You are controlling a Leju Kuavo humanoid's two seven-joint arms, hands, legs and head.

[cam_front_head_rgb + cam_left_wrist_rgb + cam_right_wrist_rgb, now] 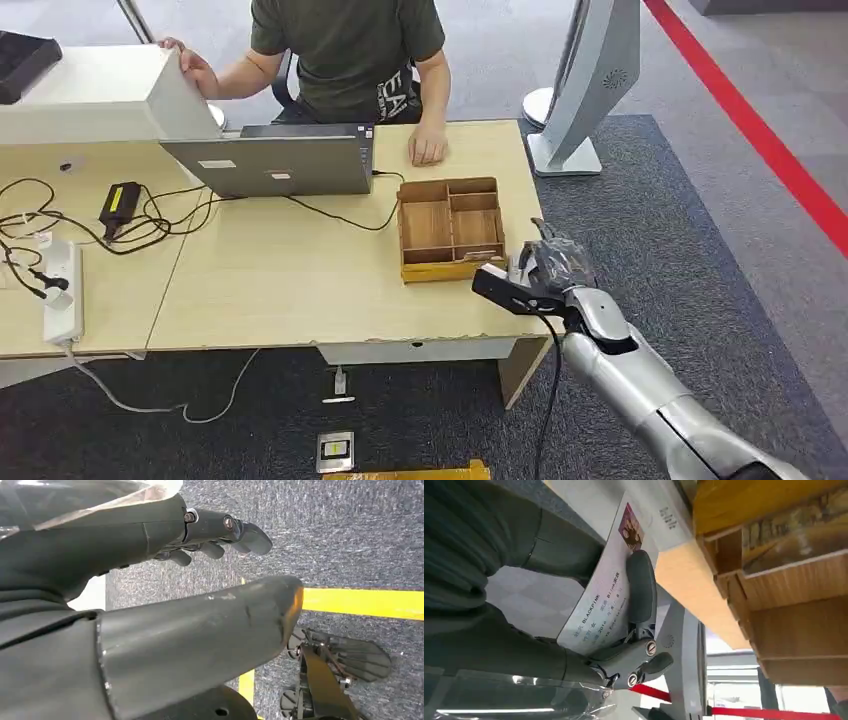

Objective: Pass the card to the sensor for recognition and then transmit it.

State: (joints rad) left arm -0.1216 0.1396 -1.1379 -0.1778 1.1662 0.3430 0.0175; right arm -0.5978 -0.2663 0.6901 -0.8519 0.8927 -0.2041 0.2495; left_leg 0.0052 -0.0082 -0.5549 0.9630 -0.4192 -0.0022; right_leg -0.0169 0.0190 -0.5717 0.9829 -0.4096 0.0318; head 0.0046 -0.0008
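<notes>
My right hand (538,275) hovers at the table's right front corner, just to the right of the wooden tray (450,230). In the right wrist view this hand (499,605) pinches a white printed card (596,611) with a small picture at one end, one dark finger (641,587) lying across its face. The card is close to the tray's wall (724,575). My left hand (150,580) hangs over grey carpet, its fingers (220,530) loosely apart from the thumb, holding nothing.
A person (350,60) sits behind the table (280,280), one hand resting on it near a laptop (280,160). Cables and a power strip (60,290) lie at the left, and a white box (90,95) stands at the back left. A white stand (590,90) rises at the right.
</notes>
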